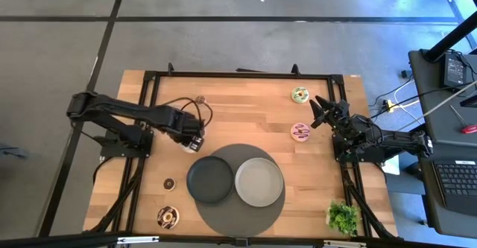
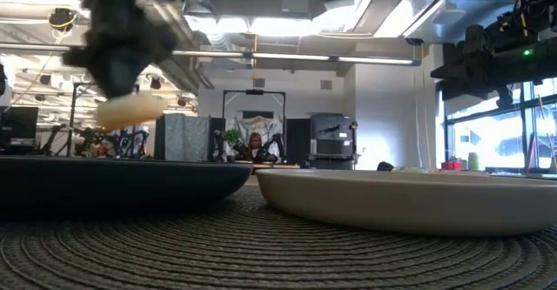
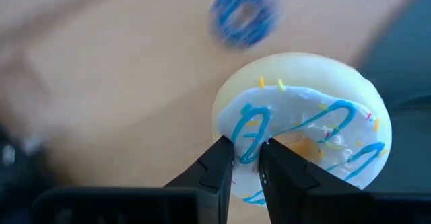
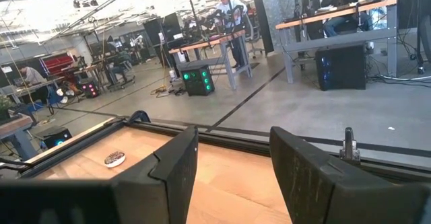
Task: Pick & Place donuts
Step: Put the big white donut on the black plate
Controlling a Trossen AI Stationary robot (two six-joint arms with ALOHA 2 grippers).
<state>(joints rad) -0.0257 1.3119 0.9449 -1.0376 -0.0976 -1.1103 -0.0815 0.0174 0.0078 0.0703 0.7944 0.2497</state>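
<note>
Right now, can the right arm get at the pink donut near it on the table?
Probably yes: the right gripper is open just beside the pink donut, with bare table between them and nothing in the way.

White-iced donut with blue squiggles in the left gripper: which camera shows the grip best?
Left wrist view: the left gripper pinches the white-iced donut through its hole. High view shows only a pale spot; low view a blurred lump; right wrist view nothing.

White-iced donut (image 3: pixel 300 133) pinched aloft; others (image 1: pixel 300 132) lie scattered on wood.
</note>
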